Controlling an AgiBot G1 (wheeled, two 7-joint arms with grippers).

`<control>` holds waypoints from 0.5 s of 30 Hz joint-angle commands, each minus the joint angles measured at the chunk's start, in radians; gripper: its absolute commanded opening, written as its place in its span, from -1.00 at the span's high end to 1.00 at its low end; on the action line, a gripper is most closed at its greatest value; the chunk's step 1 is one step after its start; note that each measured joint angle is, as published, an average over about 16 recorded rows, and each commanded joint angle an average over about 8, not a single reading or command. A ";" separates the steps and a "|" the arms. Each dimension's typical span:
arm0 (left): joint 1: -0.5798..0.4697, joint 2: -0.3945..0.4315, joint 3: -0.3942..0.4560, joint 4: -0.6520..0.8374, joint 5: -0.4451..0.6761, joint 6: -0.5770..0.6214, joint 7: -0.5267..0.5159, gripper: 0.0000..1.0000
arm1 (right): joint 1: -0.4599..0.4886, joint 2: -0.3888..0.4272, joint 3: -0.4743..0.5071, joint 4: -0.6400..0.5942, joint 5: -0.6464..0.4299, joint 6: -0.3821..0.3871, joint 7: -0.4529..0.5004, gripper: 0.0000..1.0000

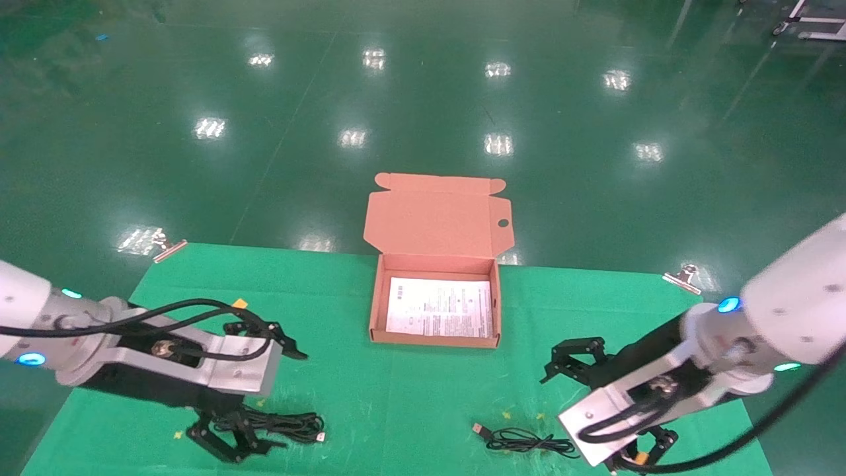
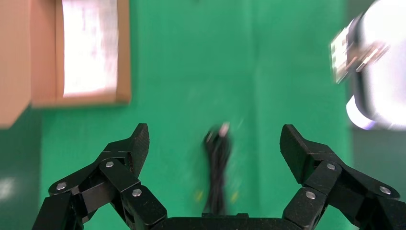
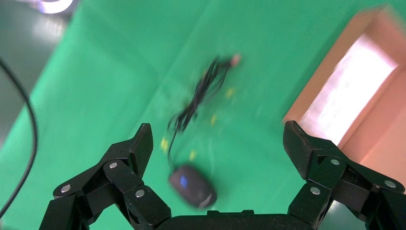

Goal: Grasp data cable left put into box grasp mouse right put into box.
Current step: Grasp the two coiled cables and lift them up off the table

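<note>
The tan box (image 1: 375, 305) stands open at the table's far middle, flap lid raised, a white printed sheet on its bottom. The data cable (image 1: 285, 424), a black coiled bundle, lies at the front left; in the left wrist view (image 2: 218, 163) it lies below and between the open fingers. My left gripper (image 1: 256, 391) hovers over it, open and empty. The mouse (image 3: 191, 186), black with a blue spot, lies below my open right gripper (image 3: 218, 143), nearer one finger. In the head view the right arm hides the mouse; its cord (image 1: 523, 440) trails left. My right gripper (image 1: 611, 403) is empty.
A green cloth (image 1: 423, 396) covers the table. Metal clips hold its far corners, one on the left (image 1: 168, 248) and one on the right (image 1: 684, 277). Shiny green floor lies beyond. The box also shows in the left wrist view (image 2: 123, 57) and the right wrist view (image 3: 330, 81).
</note>
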 commanded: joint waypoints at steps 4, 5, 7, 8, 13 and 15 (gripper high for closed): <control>-0.002 0.045 0.064 0.013 0.143 -0.044 0.019 -1.00 | 0.026 -0.055 -0.118 -0.001 -0.122 0.025 0.049 -1.00; 0.002 0.054 0.074 0.022 0.165 -0.052 0.020 -1.00 | 0.021 -0.061 -0.129 -0.002 -0.138 0.034 0.063 -1.00; 0.010 0.071 0.091 0.045 0.204 -0.069 0.021 -1.00 | 0.008 -0.069 -0.142 -0.004 -0.162 0.052 0.091 -1.00; 0.013 0.079 0.098 0.061 0.220 -0.078 0.022 -1.00 | -0.001 -0.071 -0.146 -0.005 -0.170 0.061 0.105 -1.00; 0.028 0.117 0.120 0.167 0.268 -0.113 0.025 -1.00 | -0.049 -0.072 -0.156 -0.014 -0.203 0.116 0.164 -1.00; 0.033 0.132 0.125 0.217 0.277 -0.125 0.030 -1.00 | -0.070 -0.071 -0.157 -0.020 -0.213 0.139 0.184 -1.00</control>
